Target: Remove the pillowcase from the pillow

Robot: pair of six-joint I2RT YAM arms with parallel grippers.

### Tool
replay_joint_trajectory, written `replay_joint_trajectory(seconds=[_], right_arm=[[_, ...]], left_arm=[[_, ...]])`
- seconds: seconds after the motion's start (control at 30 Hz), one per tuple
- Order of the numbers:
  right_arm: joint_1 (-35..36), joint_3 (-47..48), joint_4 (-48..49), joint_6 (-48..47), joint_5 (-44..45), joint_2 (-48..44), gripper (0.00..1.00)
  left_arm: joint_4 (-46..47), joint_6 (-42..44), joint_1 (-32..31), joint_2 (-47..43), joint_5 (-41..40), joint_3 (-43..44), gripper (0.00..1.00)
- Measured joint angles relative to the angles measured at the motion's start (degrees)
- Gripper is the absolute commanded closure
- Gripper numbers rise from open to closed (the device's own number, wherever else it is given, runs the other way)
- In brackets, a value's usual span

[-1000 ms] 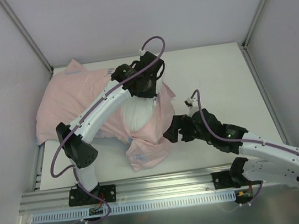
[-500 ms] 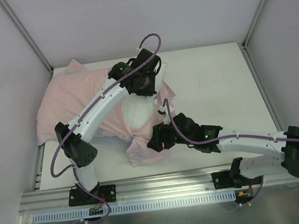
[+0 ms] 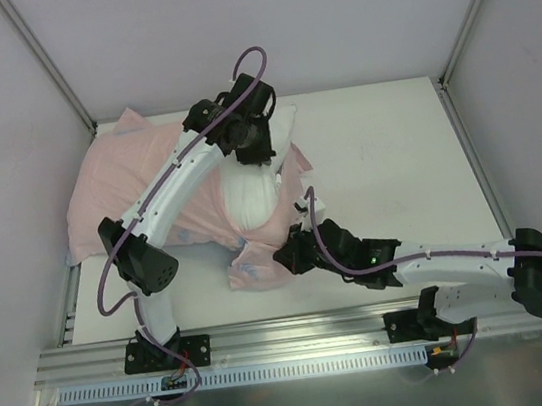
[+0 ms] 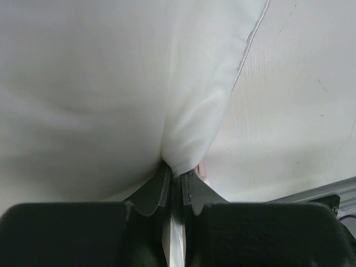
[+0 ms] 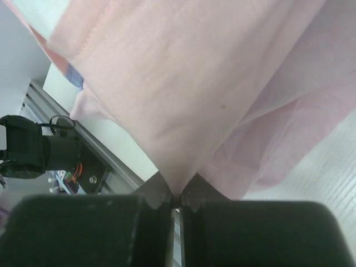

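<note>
White matte table (image 3: 394,145) under the pillow (image 3: 250,194). Just nearer than the pillow, I have the right gripper (image 5: 177,198) pinched on the thin, creased pink pillowcase (image 5: 183,100); a shallow bite may slip. Plump and smooth, the pillow lies half-bared. At its far end the left gripper (image 4: 174,170) clamps white pillow fabric; that could slip too.

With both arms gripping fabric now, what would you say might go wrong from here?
The left fingers pinch only a thin fold of the pillow, so it may slip out under pull. The right fingers hold just the pillowcase edge; it may tear free or drag the whole pillow along.
</note>
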Motion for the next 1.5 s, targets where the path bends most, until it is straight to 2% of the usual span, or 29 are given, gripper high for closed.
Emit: replay_joint_trajectory(seconds=[0.3, 0.6, 0.77, 0.93, 1.13, 1.17, 1.2, 1.23, 1.27, 1.37, 1.43, 1.5], right_arm=[[7.5, -5.3, -1.5, 7.2, 8.3, -3.4, 0.99], [11.2, -6.8, -4.0, 11.8, 15.5, -7.3, 0.99], [13.1, -9.3, -4.1, 15.8, 18.8, -9.7, 0.99], [14.7, -9.9, -4.0, 18.7, 21.6, -9.8, 0.99], [15.1, -9.5, -3.1, 19.5, 22.8, -6.5, 0.99], [15.1, -9.0, -3.1, 19.2, 22.7, -5.2, 0.96], [14.6, -8.3, -3.1, 18.6, 22.1, -3.8, 0.8], [13.5, -7.3, -3.2, 17.8, 20.5, -2.4, 0.69], [12.2, -5.8, -4.4, 16.3, 17.0, -0.4, 0.47], [5.5, -3.2, -7.7, 12.4, 8.1, 4.9, 0.18], [1.7, -3.8, -11.0, 10.2, 4.4, 4.1, 0.13], [-1.3, -6.0, -14.5, 8.1, 2.7, -1.9, 0.09]], left_arm=[[-1.1, -4.3, 4.3, 5.4, 3.3, 3.8, 1.0], [-1.4, -5.6, 5.2, 6.4, 4.3, 4.3, 1.0], [-2.3, -6.1, 7.4, 6.4, 6.6, 7.3, 1.0], [-3.5, -7.2, 11.4, 6.4, 9.7, 9.4, 1.0], [-4.9, -7.2, 12.3, 5.5, 10.9, 9.5, 1.0], [-5.0, -7.2, 12.3, 5.0, 11.3, 9.3, 1.0], [-4.9, -7.2, 12.3, 4.2, 11.9, 8.8, 1.0], [-4.8, -7.2, 12.3, 3.6, 12.3, 8.4, 1.0], [-3.9, -7.2, 12.3, 2.8, 12.6, 7.7, 1.0], [1.2, -7.1, 12.6, 0.0, 11.9, 5.5, 1.0], [3.6, -7.1, 13.1, -1.9, 11.1, 3.8, 1.0], [5.0, -7.0, 13.2, -3.4, 10.7, 1.9, 1.0]])
